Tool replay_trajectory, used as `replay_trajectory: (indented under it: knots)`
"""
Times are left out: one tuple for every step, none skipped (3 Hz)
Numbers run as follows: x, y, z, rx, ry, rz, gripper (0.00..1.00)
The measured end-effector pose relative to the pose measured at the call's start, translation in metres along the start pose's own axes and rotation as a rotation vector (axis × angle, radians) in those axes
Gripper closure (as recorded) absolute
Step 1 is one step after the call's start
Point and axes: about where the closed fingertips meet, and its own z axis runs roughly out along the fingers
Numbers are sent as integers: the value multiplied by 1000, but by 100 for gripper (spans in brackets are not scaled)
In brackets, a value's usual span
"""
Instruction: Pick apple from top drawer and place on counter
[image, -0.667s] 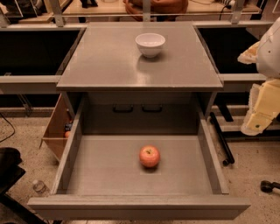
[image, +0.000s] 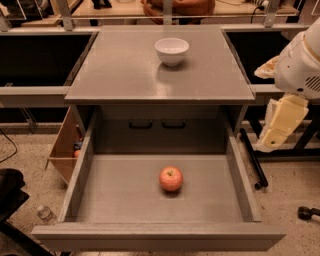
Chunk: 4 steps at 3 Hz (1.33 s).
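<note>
Change noted: the robot's cream-yellow two-finger gripper (image: 272, 135), hanging under the white arm housing (image: 302, 62) at the 3 o'clock edge of the view, has shifted a little toward 9 o'clock, i.e. inward toward the cabinet, compared with 0.7 s ago. Nothing else has moved. The small round red-orange apple (image: 171, 179) sits where it did, on the smooth floor of the wide grey top drawer (image: 120, 197), near the floor's middle and slightly to the 3 o'clock side, clear of all four walls. Drawer is pulled fully out; the flat matte grey counter (image: 125, 75) above it carries only a white ceramic bowl (image: 171, 50) at its 12 o'clock end. The gripper is outside the drawer, beyond its 3 o'clock side wall and above rim level, well apart from the apple and holding nothing that I can see; apart or together: cannot tell from this angle. Judgement: the approach has only just begun, the pick is not started, and the placing is all still to do. The next move likely needs the arm to travel over the side wall toward 9 o'clock and then down onto the apple. The tall wall is the thing to clear. A round apple on a smooth floor may roll if nudged off-centre. The counter has ample bare surface at its 6 o'clock end for the set-down.
</note>
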Motion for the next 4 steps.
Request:
replay_trajectory:
  knots:
    - [-9, -5, 65, -70, -176, 42, 0]
    - [-37, -8, 138, -92, -443, 114, 0]
    - [-59, 0, 184, -72, -580, 141, 0]
    - [-67, -17, 185, -5, -600, 152, 0]
